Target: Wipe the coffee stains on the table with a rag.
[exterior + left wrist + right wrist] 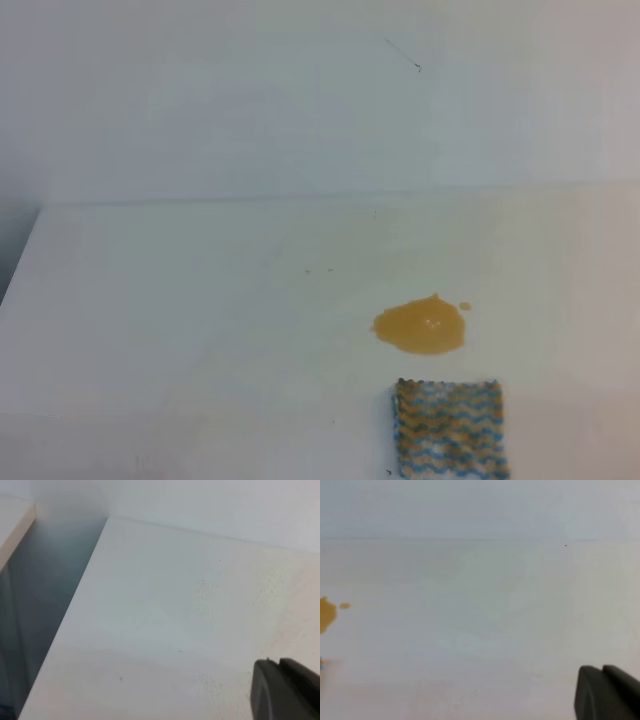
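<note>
White matte worktop against a pale wall. Coffee stains right of centre, long axis 3–9 o'clock, droplet at 2. Rag lies flat just at 6, edges square to the view. Right gripper clenched; left gripper state unclear.

A plain white, matte bench fills most of the high view and meets a pale wall along its far edge, with its left edge dropping off into a darker gap. Lying directly on it, right of centre, is an orange-brown coffee stain, roughly oval, with a tiny separate droplet just beside its upper right. Close in front of the stain, not touching it, a small knitted rag with blue, white and tan zigzag stripes lies flat at the near edge.
</note>
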Controlling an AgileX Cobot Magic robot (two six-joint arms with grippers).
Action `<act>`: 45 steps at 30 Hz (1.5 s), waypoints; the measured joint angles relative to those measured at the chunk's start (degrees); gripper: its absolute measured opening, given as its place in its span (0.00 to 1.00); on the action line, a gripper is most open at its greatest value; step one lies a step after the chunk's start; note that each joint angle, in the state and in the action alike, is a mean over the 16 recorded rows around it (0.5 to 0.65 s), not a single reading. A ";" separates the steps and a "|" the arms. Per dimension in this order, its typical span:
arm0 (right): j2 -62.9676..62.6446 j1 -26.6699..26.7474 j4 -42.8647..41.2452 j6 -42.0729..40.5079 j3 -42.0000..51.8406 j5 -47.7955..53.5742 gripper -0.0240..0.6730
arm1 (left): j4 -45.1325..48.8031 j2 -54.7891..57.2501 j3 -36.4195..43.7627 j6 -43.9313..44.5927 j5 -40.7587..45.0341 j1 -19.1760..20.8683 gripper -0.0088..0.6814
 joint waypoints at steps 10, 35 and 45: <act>0.00 0.00 0.00 0.00 0.00 0.00 0.03 | 0.00 0.00 0.00 0.03 0.00 0.00 0.01; 0.00 0.00 0.00 0.00 0.00 0.00 0.03 | 0.00 0.00 0.00 -0.12 0.00 0.00 0.01; 0.00 0.00 0.00 0.00 0.00 0.00 0.03 | 0.00 0.00 0.00 -0.08 0.00 0.00 0.01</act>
